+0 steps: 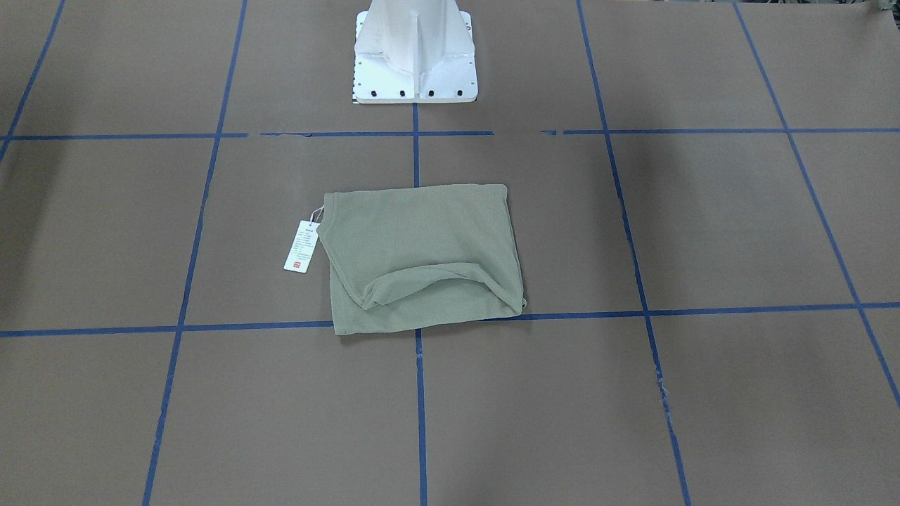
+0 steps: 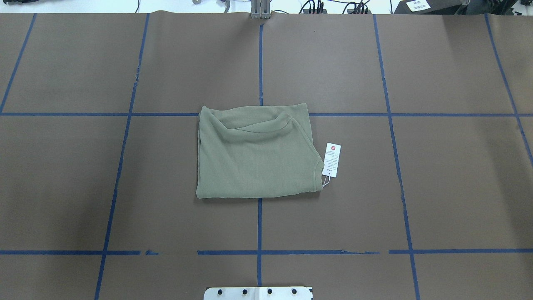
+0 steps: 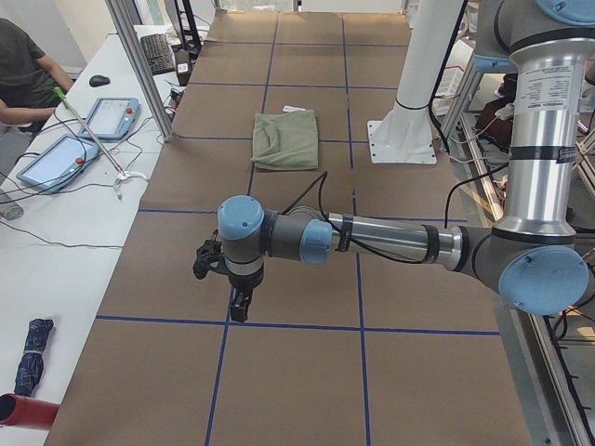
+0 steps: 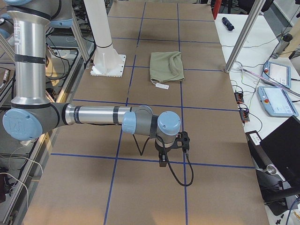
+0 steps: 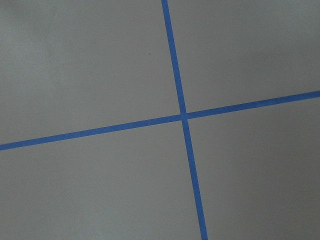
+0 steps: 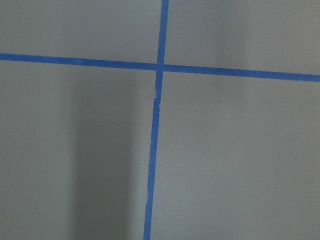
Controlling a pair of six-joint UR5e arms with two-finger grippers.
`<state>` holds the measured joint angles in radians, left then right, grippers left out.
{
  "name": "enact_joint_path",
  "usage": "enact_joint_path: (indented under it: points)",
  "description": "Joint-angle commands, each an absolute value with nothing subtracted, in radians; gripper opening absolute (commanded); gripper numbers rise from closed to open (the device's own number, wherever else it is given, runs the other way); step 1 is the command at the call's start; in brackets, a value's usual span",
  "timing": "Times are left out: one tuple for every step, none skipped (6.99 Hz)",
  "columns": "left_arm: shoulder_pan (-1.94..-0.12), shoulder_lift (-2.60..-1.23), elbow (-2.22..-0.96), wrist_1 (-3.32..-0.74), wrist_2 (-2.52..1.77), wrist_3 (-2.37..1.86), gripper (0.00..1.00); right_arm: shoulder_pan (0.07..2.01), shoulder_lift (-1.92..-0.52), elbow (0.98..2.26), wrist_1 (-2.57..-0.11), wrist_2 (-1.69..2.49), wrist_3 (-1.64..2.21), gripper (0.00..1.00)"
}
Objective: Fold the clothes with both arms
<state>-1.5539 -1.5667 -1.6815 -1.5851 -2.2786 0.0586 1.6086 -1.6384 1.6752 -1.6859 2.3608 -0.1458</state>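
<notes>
Folded green shirt [image 2: 254,154] lies flat at overhead frame centre, hang tag [image 2: 332,160] at its right edge. Left gripper [image 3: 240,309] and right gripper [image 4: 162,161] sit low in side views, shirt well apart up-frame, neither clearly nearer. Finger opening: cannot tell; neither holds shirt.

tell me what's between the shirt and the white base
Between shirt and base lies only bare brown cover, crossed by blue tape lines; the overhead view shows it.

Robotics lab, brown-papered table [image 2: 458,166] gridded with blue tape [image 2: 260,62], pedestal [image 1: 415,63] bolted at six o'clock, teach pendants [image 3: 56,160] at twelve.
</notes>
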Motion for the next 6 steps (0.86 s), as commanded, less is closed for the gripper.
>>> enact_joint_path:
  points:
    - [-1.554, -1.566, -1.678, -1.586, -2.281, -0.019, 1.00, 1.608, -1.638, 1.675, -1.686, 2.361, -0.146, 1.00]
    - [-1.554, -1.566, -1.680, -1.588, -2.284, -0.056, 1.00, 1.608, -1.638, 1.677, -1.686, 2.361, -0.146, 1.00]
    - [-1.554, -1.566, -1.671, -1.588, -2.343, -0.076, 1.00, 1.609, -1.637, 1.677, -1.686, 2.361, -0.146, 1.00]
    - [-1.554, -1.566, -1.672, -1.585, -2.353, -0.077, 1.00, 1.608, -1.637, 1.677, -1.686, 2.361, -0.146, 1.00]
    - [-1.554, -1.566, -1.672, -1.585, -2.353, -0.078, 1.00, 1.608, -1.637, 1.675, -1.686, 2.361, -0.146, 1.00]
    - [-1.554, -1.568, -1.674, -1.585, -2.352, -0.078, 1.00, 1.608, -1.637, 1.675, -1.686, 2.361, -0.146, 1.00]
